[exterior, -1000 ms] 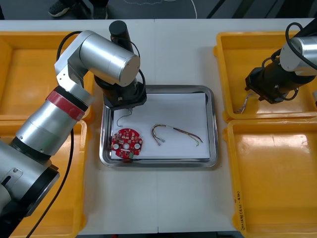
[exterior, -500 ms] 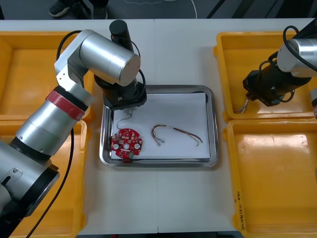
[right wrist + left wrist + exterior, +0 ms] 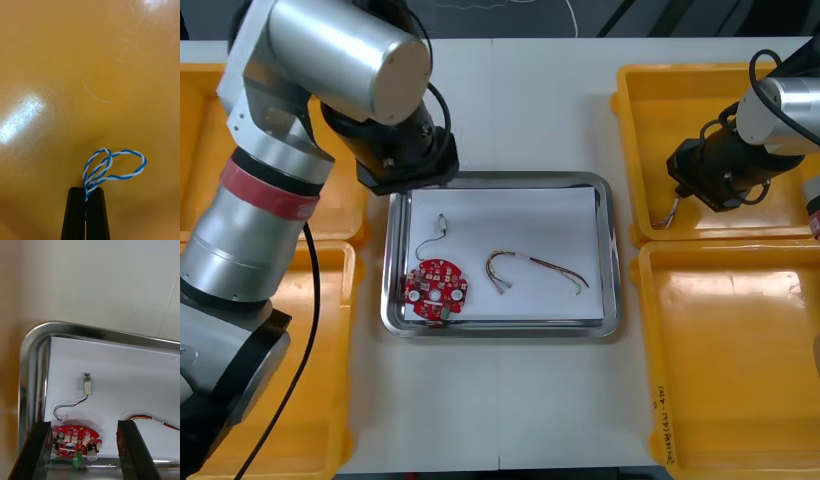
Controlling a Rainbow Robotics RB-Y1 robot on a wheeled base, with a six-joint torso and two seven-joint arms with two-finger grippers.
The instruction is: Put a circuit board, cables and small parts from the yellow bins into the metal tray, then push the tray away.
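- At the upper left of the front view, the left arm hangs over the upper-left corner of the metal tray [image 3: 610,250]. Its own camera shows the left gripper [image 3: 83,427] spread and empty.
- We judge that if this gripper lingers there, it could crowd an incoming delivery.
- In the tray, at the middle of the front view, lie the circuit board [image 3: 436,290], a small metal part [image 3: 442,222] on its thin black lead, and the red and yellow cable [image 3: 535,268]. None of them touch each other.
- A cable dropped carelessly here could tangle with them or drape over the rim.
- At the upper right of the front view, the right gripper [image 3: 672,205] sits inside the upper right yellow bin [image 3: 640,100].
- It is pinching the blue and white cable [image 3: 116,165] by the very end of its loops.
- We think so shallow a hold could slip in transit. The dangling loops might also snag the bin wall or fall on the counter [image 3: 510,100].
- The right wrist view shows how little cable sits between the gripper's tips. From the front the cable is a mere thread.
- The left wrist view shows the left gripper's spread, which the arm hides from the front. Only the front view lets us relate both arms to the tray.
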